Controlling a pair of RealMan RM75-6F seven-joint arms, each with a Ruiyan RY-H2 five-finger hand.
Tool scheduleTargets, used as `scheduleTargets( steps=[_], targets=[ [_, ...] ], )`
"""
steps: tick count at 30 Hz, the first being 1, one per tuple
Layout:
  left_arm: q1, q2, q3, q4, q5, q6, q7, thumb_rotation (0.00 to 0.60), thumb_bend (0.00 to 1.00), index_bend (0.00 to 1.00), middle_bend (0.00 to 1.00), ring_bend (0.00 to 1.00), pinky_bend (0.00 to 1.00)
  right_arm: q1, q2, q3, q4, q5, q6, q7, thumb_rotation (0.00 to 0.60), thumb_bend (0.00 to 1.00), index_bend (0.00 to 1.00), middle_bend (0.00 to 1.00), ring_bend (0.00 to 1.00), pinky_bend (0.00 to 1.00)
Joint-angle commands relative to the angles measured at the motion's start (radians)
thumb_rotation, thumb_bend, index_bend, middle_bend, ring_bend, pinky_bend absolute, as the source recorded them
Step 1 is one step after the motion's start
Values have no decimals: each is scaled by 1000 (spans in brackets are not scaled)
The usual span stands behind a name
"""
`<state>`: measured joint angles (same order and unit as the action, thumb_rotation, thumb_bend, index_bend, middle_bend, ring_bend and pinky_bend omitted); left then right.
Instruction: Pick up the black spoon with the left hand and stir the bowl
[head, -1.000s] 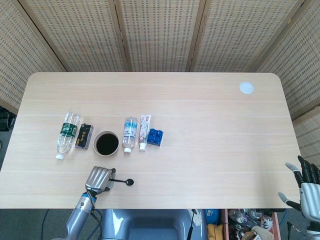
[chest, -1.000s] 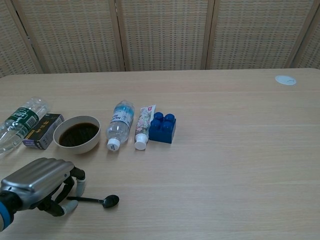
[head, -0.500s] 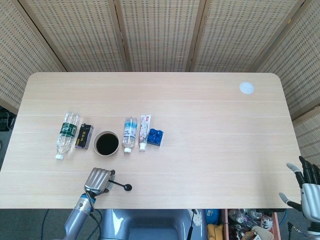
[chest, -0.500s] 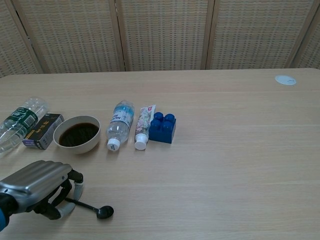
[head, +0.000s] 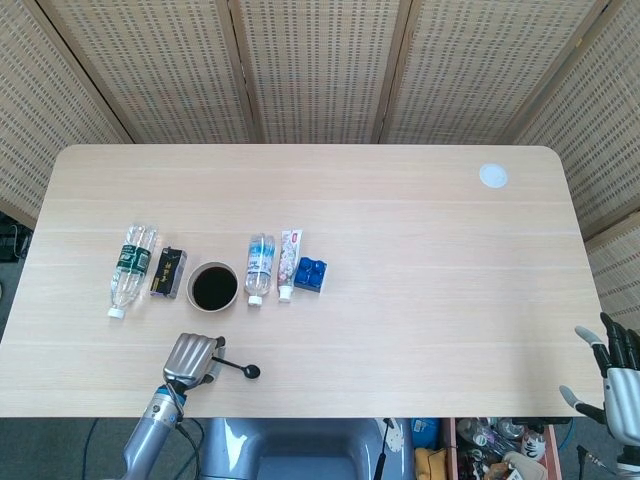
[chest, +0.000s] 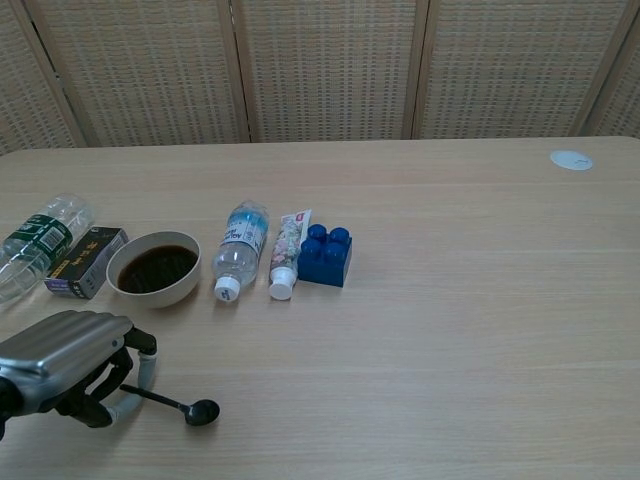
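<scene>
1. Fingers of the left hand (chest: 62, 366) are curled down around the handle of the black spoon (chest: 172, 403); the hand grips the spoon near the front edge of the table (chest: 480, 330).
2. Spoon position: the handle runs out from under the hand toward the robot's right, and the round spoon head lies at or just above the tabletop; contact cannot be determined.
3. In the head view the left hand (head: 192, 357) sits just in front of the bowl (head: 212, 287), apart from it, with the spoon (head: 238, 369) pointing right.
4. Bowl (chest: 154, 267): cream-coloured with dark contents, upright, behind the left hand.
5. Right hand (head: 615, 375): visible only in the head view, off the table's right front corner, fingers spread apart and holding nothing.
6. Row of items beside the bowl, left to right: green-label bottle (chest: 36, 246) lying on its side, small dark box (chest: 87, 261), bowl, blue-label bottle (chest: 239, 250) lying on its side, tube (chest: 287, 253), blue brick (chest: 325, 255).
7. White disc (chest: 571, 159): far right corner of the table, well apart from everything else.
</scene>
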<state>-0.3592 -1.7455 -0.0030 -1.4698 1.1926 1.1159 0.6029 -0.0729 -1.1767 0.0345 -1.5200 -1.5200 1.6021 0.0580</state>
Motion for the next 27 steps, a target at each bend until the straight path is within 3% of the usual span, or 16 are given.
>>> scheduleTargets(
  steps=[1, 8, 18, 27],
  targets=[
    [-3, 9, -5, -5, 4, 5, -2, 600, 492, 642, 822, 804, 777, 0, -1, 0, 1, -1, 1, 1, 600, 189, 221, 86, 0, 0],
    [-18, 64, -14, -41, 67, 48, 16, 600, 492, 642, 822, 804, 777, 0, 0, 1, 2, -5, 3, 2, 600, 189, 221, 86, 0, 0],
    [-83, 227, -62, -95, 211, 110, 90, 600, 493, 657, 823, 804, 777, 6, -2, 2, 3, -12, -2, 5, 600, 189, 222, 86, 0, 0],
    [-182, 363, -110, -42, 294, 60, 176, 600, 492, 673, 824, 804, 777, 13, -8, 2, 6, -19, -8, 8, 600, 189, 221, 86, 0, 0]
  ],
)
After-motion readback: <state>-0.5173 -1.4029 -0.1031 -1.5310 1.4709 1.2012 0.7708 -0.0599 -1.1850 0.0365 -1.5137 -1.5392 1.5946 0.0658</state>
